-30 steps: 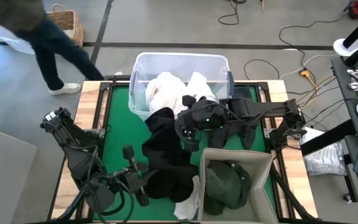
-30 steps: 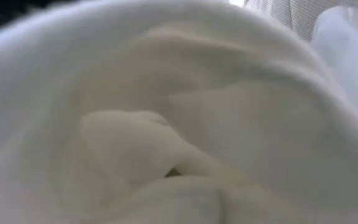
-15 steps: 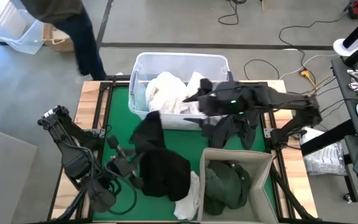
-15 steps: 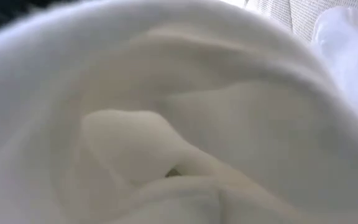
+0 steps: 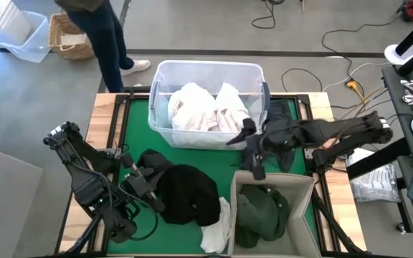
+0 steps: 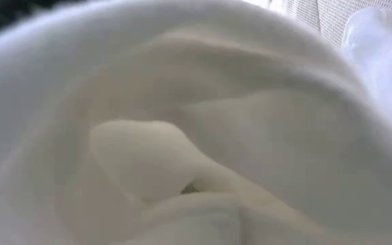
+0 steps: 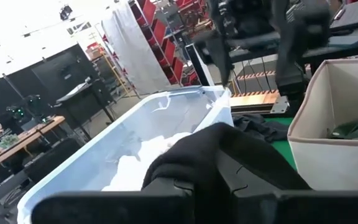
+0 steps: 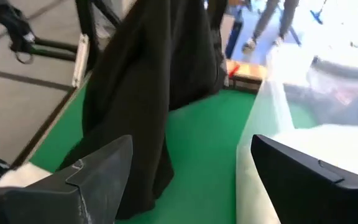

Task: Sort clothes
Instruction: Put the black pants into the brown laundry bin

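Right gripper (image 5: pixel 250 148) stood wide with nothing between its fingers, just off the front wall of the clear tub (image 5: pixel 208 68) and near the rear edge of the beige box (image 5: pixel 272 180). Left gripper (image 5: pixel 149 192) was clamped on a black garment (image 5: pixel 186 192), which lay heaped on the green mat (image 5: pixel 135 118) between the tub and the table's front edge.

White clothes (image 5: pixel 205 107) filled the tub. A dark green garment (image 5: pixel 260 211) sat inside the beige box, and a white piece (image 5: pixel 219 228) lay against the box's left side, partly under the black heap. Another dark cloth (image 5: pixel 282 140) lay beneath the right arm beside the tub.

Bare mat showed left of the tub and along the left rail; the gap between the tub and box was narrow and taken up by the right arm. Beyond the table's far edge a person's legs (image 5: pixel 110 43) stood on the floor beside a wicker basket (image 5: pixel 70 36).

Pale fabric (image 6: pixel 196 122) pressed against the low camera and hid everything across the table. From the left wrist, the black garment covered the fingers, so their tips could not be made out.
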### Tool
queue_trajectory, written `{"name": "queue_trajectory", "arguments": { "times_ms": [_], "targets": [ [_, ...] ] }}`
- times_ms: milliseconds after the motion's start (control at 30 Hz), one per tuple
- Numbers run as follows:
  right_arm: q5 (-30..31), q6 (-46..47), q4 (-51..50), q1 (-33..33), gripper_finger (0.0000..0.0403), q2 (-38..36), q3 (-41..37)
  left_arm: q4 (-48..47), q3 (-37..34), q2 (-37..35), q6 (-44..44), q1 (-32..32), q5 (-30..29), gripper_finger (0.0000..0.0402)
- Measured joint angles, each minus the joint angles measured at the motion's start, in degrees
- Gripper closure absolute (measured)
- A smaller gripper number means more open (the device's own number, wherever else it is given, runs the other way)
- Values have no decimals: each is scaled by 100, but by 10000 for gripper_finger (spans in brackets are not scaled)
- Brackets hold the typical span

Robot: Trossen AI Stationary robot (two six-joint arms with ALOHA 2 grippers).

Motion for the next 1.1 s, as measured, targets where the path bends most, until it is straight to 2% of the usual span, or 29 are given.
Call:
{"name": "queue_trajectory", "arguments": {
  "times_ms": [100, 333, 400, 467, 533, 600, 733, 800, 1100],
  "targets": [
    [253, 191, 88, 2, 89, 40, -101, 4, 0, 2, 3, 0, -14, 401],
    [403, 339, 84, 45, 112, 25, -63, 38, -2, 4, -43, 0, 10, 401],
    [1086, 371, 91, 4, 123, 16, 29, 38, -2, 4, -43, 0, 3, 401],
    [2084, 326, 7, -147, 139, 32, 131, 40, -4, 4, -39, 14, 3, 401],
    [2604, 301, -208, -367, 160, 56, 258, 43, -4, 4, -34, 31, 1, 401],
    [2269, 329, -369, -547, 180, 35, 305, 45, -4, 7, -32, 33, 1, 401],
    [428, 371, -380, -520, 212, -114, 308, 54, -4, 7, -42, 31, 58, 401],
    [-126, 338, -366, -369, 224, -135, 275, 57, -9, 7, -60, 31, 149, 401],
    [-150, -48, -114, 348, 256, 2, -99, 97, -35, 231, -91, 31, 176, 401]
  ]
}}
